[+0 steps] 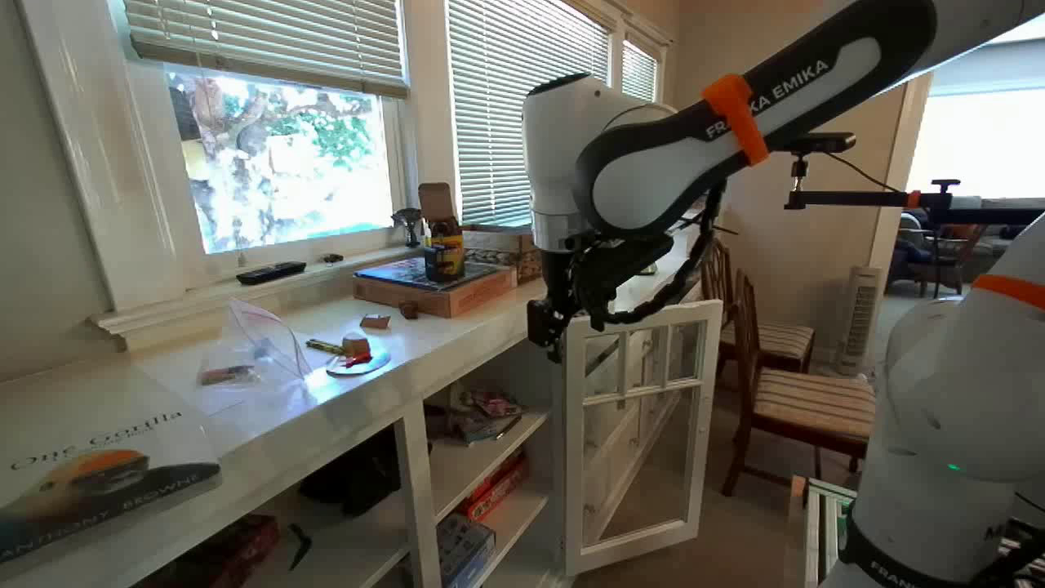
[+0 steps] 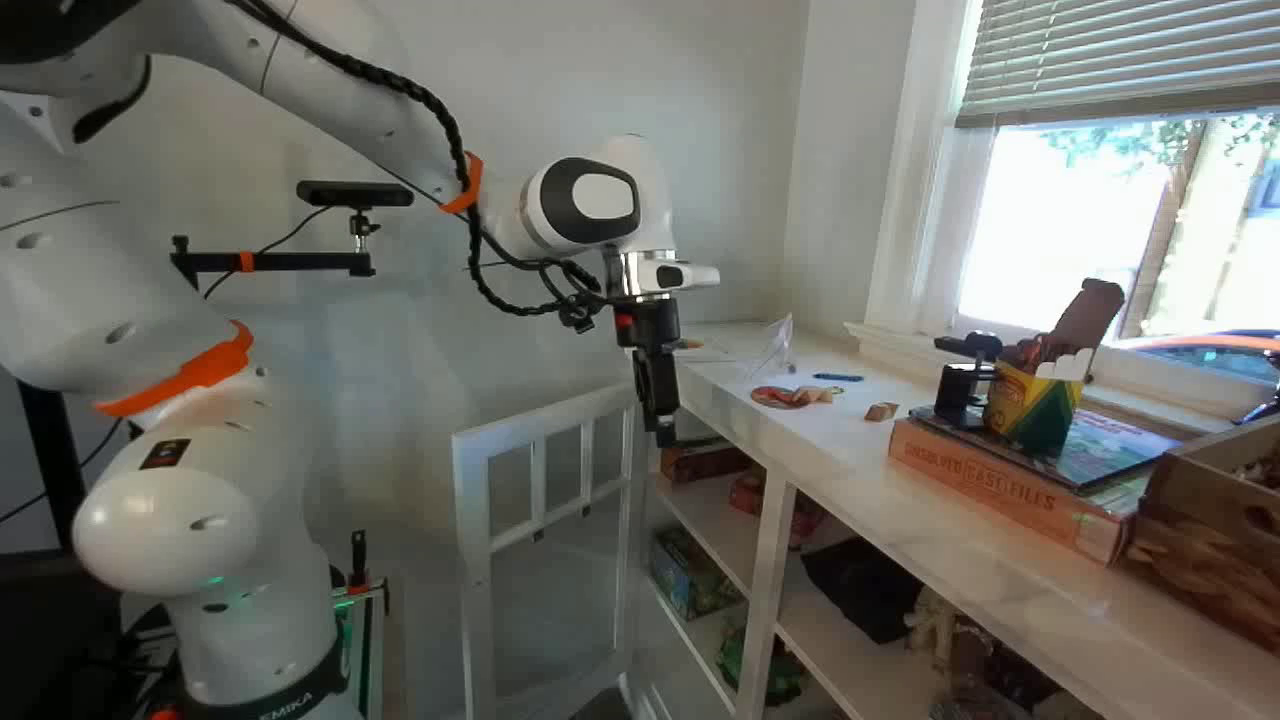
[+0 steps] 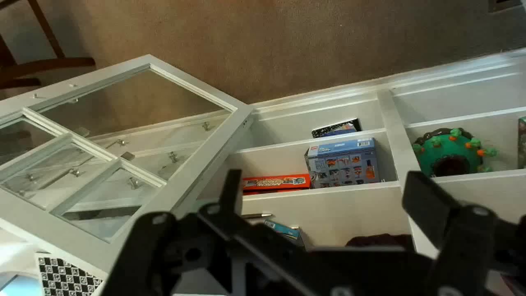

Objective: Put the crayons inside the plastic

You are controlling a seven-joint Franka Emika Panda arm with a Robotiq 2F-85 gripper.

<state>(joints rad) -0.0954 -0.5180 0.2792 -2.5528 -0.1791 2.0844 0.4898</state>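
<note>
The hard-shelled white arm (image 1: 563, 147) of smoothly rounded segments carries a long black side panel (image 1: 784, 91) lettered "EMIKA", bordering a pale elongated inset (image 1: 653, 188). Bright orange straps (image 1: 735, 118) circle its links. A thick braided black cable bundle (image 2: 380, 76) runs along it; small grey oval caps (image 2: 120, 332) dot it, and a tiny green light (image 1: 953, 467) shows. A shiny silver metal collar (image 2: 625, 275) adjoins the matte black, angular pincer (image 3: 328, 199), studded with round grey screw heads (image 3: 480, 211).

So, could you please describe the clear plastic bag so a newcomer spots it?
Find the long white countertop beneath the bright window. On it, between the flat white One Gorilla book and the round shiny disc, sits the clear plastic bag. Both neighbours lie flat; it rises to a transparent peak.
</note>
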